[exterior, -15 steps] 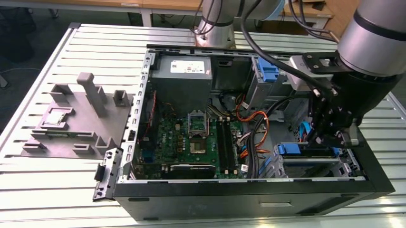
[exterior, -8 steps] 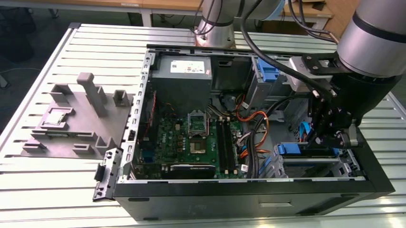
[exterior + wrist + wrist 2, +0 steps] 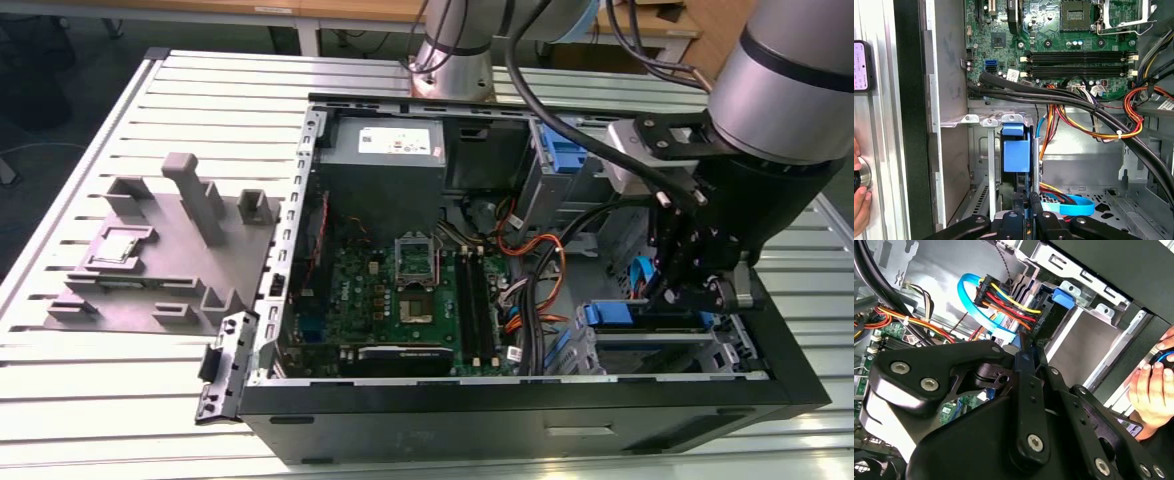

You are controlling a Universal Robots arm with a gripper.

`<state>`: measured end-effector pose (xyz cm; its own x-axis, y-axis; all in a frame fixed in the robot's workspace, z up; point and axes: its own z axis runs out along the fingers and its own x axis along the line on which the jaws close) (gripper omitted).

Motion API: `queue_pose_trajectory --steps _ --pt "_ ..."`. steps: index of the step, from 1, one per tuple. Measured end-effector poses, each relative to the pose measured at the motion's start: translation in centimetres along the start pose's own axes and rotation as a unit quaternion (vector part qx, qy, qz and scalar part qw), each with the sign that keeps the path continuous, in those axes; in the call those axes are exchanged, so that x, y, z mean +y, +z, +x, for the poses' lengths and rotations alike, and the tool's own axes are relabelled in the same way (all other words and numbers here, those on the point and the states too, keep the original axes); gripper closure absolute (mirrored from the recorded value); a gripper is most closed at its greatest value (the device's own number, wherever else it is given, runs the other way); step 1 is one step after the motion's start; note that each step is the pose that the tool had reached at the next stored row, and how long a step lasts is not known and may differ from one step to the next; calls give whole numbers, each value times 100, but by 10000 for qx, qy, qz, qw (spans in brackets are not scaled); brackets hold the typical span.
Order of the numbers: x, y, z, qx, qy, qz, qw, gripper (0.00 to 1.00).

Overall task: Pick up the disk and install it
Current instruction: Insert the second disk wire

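Disk: the disk (image 3: 1016, 152) stands on edge in the drive cage (image 3: 981, 150) of the open computer case (image 3: 534, 420), at the exterior view's right; its blue carrier frame faces the camera in the first wrist view.
Pincer: the pincer (image 3: 1026, 205) is lowered into the cage, its fingers clenched narrowly on the blue frame edge.
Writing: the white sticker on the power supply (image 3: 387, 145) is too small to read.
Exterior view: slatted worktop (image 3: 134, 400), grey fixture block (image 3: 160, 250), motherboard (image 3: 407, 290).
Second wrist view: a blue cable (image 3: 971, 302) and a red-yellow wire bundle (image 3: 1009, 302) beside the fingers (image 3: 1029, 365); a person's hand (image 3: 1154, 390) outside the case wall.
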<state>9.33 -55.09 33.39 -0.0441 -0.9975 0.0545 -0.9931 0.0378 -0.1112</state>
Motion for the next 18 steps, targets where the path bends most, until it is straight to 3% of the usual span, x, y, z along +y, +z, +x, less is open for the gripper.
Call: queue_pose_trajectory --steps 8,18 --pt "7 56 3 -14 2 1 10000 84" --pt "7 61 3 -20 2 1 10000 83"
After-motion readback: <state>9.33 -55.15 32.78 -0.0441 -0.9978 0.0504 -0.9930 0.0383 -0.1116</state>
